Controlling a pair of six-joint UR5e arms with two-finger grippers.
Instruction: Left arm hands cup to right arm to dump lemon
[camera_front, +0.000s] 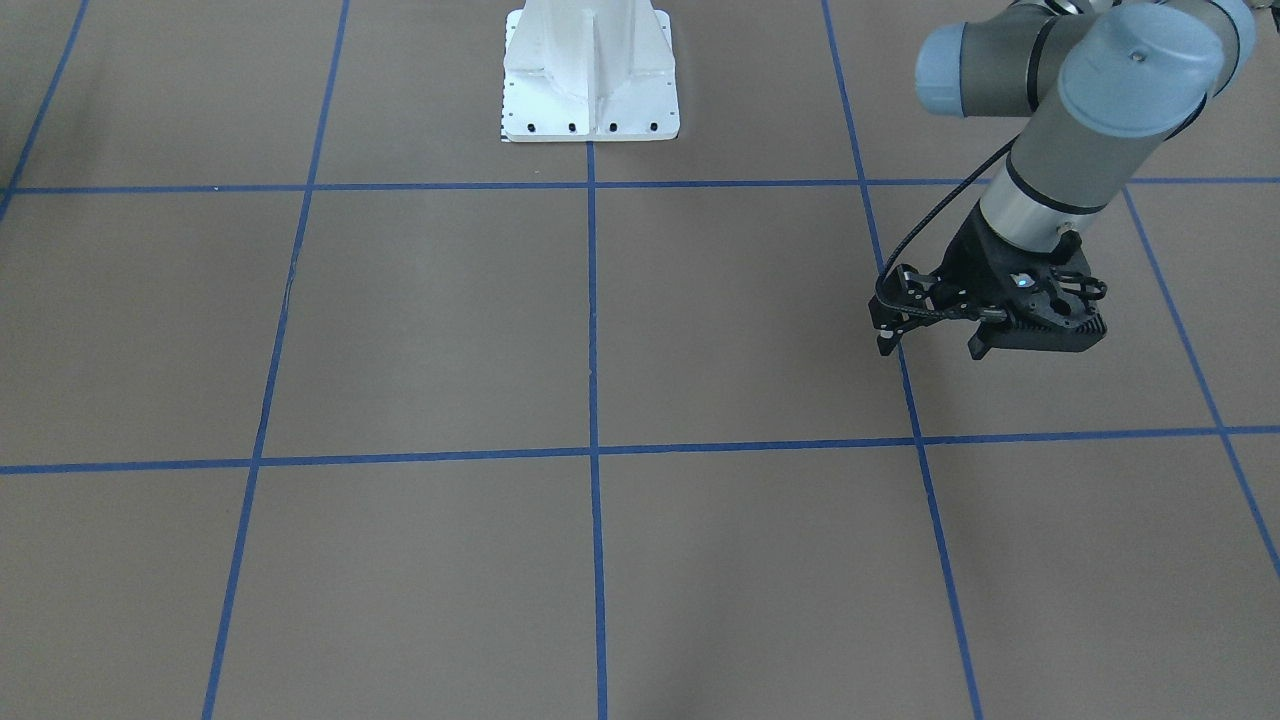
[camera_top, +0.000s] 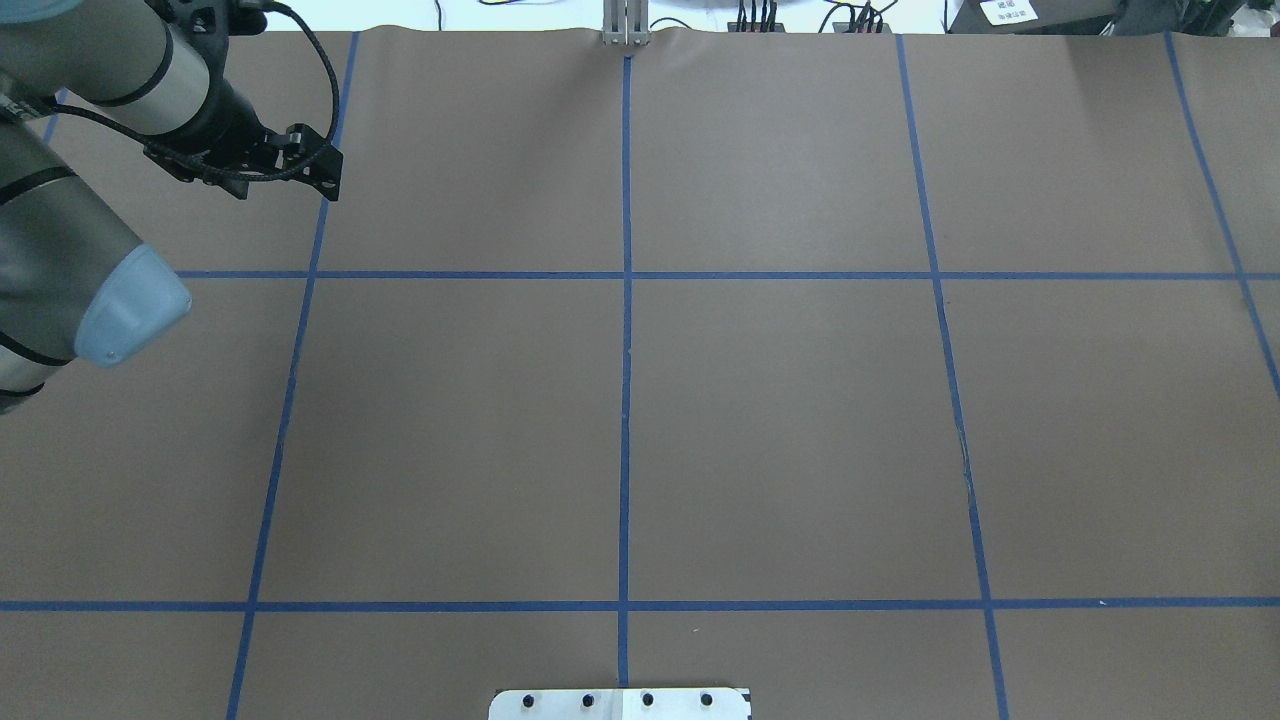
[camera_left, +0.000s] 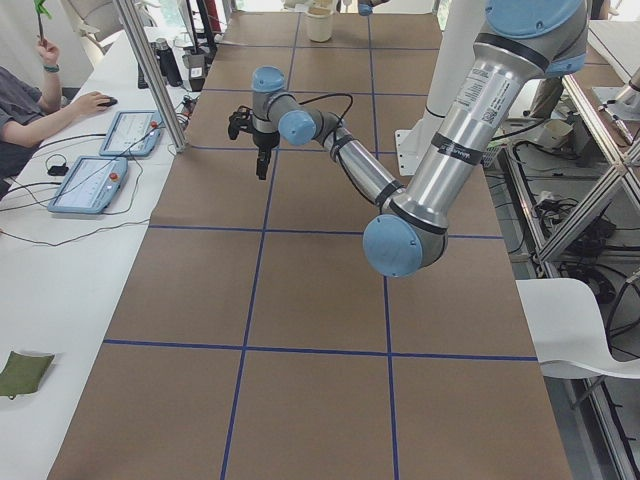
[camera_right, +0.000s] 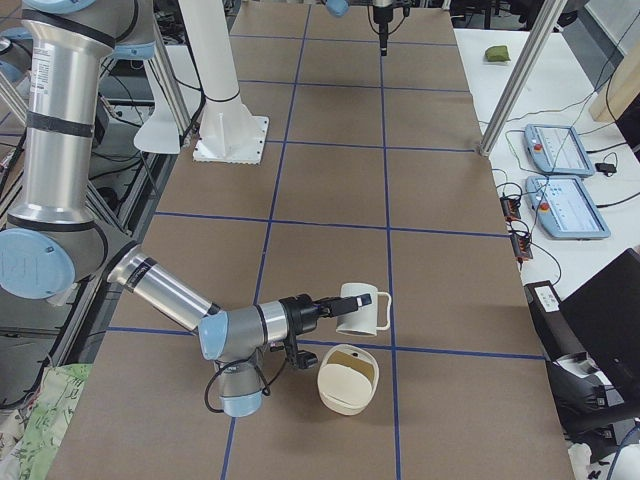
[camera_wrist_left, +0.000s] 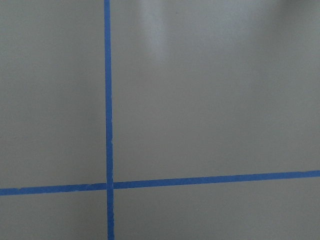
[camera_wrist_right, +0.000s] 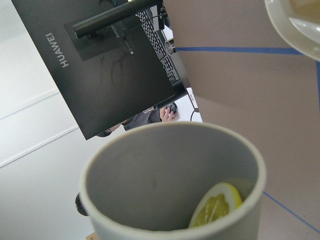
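The right arm reaches out low over the brown table (camera_right: 330, 190), at the end on the robot's right. The white cup (camera_right: 358, 312) sits at the tip of the right gripper (camera_right: 325, 308), tipped well over, with its handle on the side away from the arm. This gripper appears only in the side views, and its fingers are clamped on the cup.

The right wrist camera looks straight into the cup's grey inside (camera_wrist_right: 165, 175). The lemon (camera_wrist_right: 216, 206), a yellow slice with pale segment lines, rests deep inside near the bottom.

A cream bowl (camera_right: 335, 395) lies on the table just beside the cup, on the side nearer the table's end. Its rim (camera_wrist_right: 292, 30) shows at the top right corner of the wrist view. A black monitor (camera_wrist_right: 100, 65) stands past the table edge.

The left arm is well apart from all this, toward the other end of the table. The left gripper (camera_front: 932, 349) hangs above the table over a blue tape line (camera_front: 905, 380). Its fingers (camera_front: 885, 345) are spread apart with nothing between them. The left wrist camera shows only bare brown surface and two crossing tape lines (camera_wrist_left: 109, 186).

The robot's white base (camera_front: 590, 70) stands at the middle of the table's edge.
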